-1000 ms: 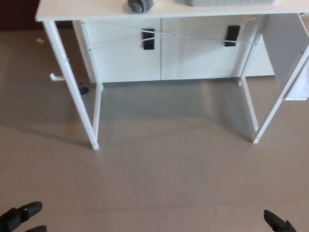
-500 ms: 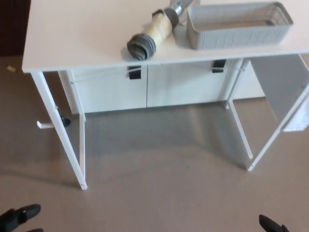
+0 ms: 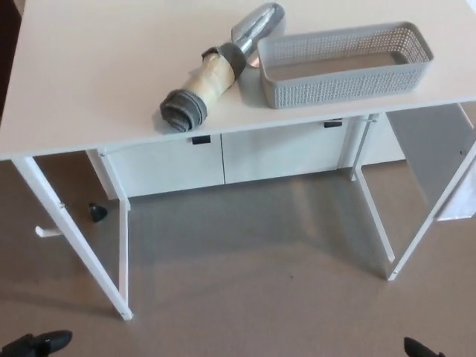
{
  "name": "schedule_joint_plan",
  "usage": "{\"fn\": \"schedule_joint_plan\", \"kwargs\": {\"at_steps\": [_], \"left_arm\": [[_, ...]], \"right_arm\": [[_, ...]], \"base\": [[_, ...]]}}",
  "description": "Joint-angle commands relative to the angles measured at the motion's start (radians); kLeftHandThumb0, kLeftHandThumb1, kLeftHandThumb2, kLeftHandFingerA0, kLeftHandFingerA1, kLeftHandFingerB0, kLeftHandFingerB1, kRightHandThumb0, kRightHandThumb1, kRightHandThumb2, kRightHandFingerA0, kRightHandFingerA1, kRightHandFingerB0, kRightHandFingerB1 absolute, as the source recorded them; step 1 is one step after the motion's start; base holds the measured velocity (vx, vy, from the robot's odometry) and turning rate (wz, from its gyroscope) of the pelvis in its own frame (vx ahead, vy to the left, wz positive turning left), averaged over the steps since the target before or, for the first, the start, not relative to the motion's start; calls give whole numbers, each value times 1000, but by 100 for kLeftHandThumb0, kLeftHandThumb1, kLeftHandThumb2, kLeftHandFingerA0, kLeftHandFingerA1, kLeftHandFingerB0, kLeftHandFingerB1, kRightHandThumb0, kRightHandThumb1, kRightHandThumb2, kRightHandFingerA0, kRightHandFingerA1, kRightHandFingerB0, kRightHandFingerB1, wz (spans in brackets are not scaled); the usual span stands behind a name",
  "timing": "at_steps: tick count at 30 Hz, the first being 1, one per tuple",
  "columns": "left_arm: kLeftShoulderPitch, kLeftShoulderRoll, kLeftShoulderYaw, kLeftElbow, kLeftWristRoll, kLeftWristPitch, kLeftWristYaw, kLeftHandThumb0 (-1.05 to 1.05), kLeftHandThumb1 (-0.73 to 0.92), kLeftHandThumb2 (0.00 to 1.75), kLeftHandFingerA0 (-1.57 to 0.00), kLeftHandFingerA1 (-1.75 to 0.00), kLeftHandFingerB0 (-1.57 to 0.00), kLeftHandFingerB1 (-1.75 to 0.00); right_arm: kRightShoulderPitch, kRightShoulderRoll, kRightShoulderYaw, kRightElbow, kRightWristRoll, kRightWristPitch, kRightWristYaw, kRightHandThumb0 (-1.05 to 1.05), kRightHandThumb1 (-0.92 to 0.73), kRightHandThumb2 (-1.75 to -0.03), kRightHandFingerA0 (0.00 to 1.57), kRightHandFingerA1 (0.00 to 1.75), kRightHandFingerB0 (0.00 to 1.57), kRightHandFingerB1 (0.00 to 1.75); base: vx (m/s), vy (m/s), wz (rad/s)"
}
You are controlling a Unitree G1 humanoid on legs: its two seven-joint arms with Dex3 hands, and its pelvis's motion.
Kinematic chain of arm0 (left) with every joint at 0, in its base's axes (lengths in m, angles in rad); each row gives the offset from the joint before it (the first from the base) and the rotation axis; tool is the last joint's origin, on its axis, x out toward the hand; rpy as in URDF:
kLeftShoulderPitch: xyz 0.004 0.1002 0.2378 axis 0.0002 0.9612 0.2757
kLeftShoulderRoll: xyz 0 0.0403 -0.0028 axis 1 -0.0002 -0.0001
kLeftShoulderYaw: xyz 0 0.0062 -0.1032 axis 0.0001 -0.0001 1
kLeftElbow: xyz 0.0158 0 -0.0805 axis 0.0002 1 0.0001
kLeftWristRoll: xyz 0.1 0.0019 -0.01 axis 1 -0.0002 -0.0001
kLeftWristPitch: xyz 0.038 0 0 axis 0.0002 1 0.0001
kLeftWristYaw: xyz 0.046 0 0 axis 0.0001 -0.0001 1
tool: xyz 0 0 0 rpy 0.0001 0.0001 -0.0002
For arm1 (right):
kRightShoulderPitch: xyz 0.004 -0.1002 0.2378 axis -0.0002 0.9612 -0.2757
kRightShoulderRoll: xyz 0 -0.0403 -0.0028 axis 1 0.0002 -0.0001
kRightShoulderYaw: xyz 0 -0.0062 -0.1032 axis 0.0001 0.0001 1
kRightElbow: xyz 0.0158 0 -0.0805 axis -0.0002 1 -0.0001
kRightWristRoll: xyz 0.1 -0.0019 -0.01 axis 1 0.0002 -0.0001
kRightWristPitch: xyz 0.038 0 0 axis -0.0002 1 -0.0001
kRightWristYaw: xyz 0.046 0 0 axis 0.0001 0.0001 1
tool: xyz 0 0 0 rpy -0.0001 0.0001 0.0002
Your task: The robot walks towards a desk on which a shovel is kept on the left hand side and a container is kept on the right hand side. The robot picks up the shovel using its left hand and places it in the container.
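A shovel [image 3: 219,65] lies on the white desk [image 3: 89,82], with a grey end cap nearest me, a cream handle and a silver blade pointing to the far right. Its blade rests beside the left end of a grey perforated container [image 3: 343,63] on the desk's right side. The container looks empty. Only the tips of my hands show at the bottom edge: left hand [image 3: 37,344] at bottom left, right hand [image 3: 420,349] at bottom right, both low and well short of the desk.
White cabinets [image 3: 223,160] with black handles stand behind the desk legs. A white panel [image 3: 446,156] leans at the right. A small black object [image 3: 97,213] and a white piece [image 3: 46,232] lie on the brown floor by the left desk leg.
The view has lifted and closed in on the desk, bringing the whole shovel and container into sight. My hands have sunk toward the bottom edge.
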Motion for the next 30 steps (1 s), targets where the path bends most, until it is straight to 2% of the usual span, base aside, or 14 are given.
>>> {"fn": "schedule_joint_plan", "kwargs": {"at_steps": [1,5,7,8,9,11,13,14,16,17,22,23,24,30], "left_arm": [[2,28,-8,16,42,-86,28,-22,54,56,-60,-50,-58,-41],[2,31,-12,21,47,-93,29,-23,54,56,-60,-50,-58,-41],[2,32,-15,24,44,-101,31,-22,54,56,-60,-50,-58,-42],[0,32,-16,30,45,-107,33,-21,54,56,-61,-51,-59,-42],[-3,32,-16,39,45,-113,33,-21,54,56,-62,-51,-59,-42],[-7,33,-17,49,44,-120,32,-21,54,56,-62,-51,-59,-42],[-9,35,-19,60,47,-134,31,-24,54,56,-62,-51,-59,-42],[-9,36,-20,62,48,-136,31,-24,54,56,-61,-50,-59,-42],[-9,39,-24,58,51,-129,33,-24,54,56,-61,-50,-58,-42],[-8,38,-24,57,49,-130,32,-24,54,56,-62,-50,-59,-42],[-12,50,-23,49,40,-118,23,-22,54,56,-61,-50,-59,-42],[-8,49,-26,43,41,-114,22,-23,54,56,-61,-50,-59,-42],[-6,47,-26,36,37,-108,17,-23,54,56,-60,-50,-58,-42],[28,-14,0,-63,-46,-8,-6,-19,58,57,-57,-49,-54,-42]], "right_arm": [[7,-3,4,5,-3,-43,-10,-29,-59,-103,27,63,7,51],[7,0,5,4,0,-44,-11,-32,-82,-64,29,64,14,44],[10,4,6,-6,-2,-32,-17,-27,-61,-104,29,64,7,51],[11,5,7,-8,-4,-29,-19,-29,-83,-64,30,61,15,43],[12,5,7,-8,-4,-30,-18,-27,-61,-104,26,63,7,51],[12,7,6,-8,-1,-30,-16,-27,-61,-104,26,63,7,51],[9,10,2,1,11,-42,-7,-30,-82,-64,29,71,15,45],[9,10,3,0,8,-42,-8,-28,-60,-103,31,67,8,52],[8,5,5,5,4,-50,-5,-28,-60,-103,30,67,7,52],[8,5,5,5,4,-48,-5,-32,-82,-64,29,68,14,45],[11,20,12,17,-4,-58,-17,-33,-83,-64,29,67,14,45],[13,17,12,20,-7,-58,-19,-29,-60,-103,28,64,7,52],[12,15,12,25,-8,-61,-19,-33,-83,-64,29,65,14,44],[17,18,15,25,-19,-66,-35,-27,-60,-103,29,64,7,51]], "base": [[100,82,-9],[159,213,2],[155,229,3],[174,124,2],[187,116,6],[172,73,4],[182,26,8],[200,-9,9],[169,-59,9],[177,-76,9],[284,-207,43],[269,-113,6],[287,-91,-6],[256,21,-15]]}}
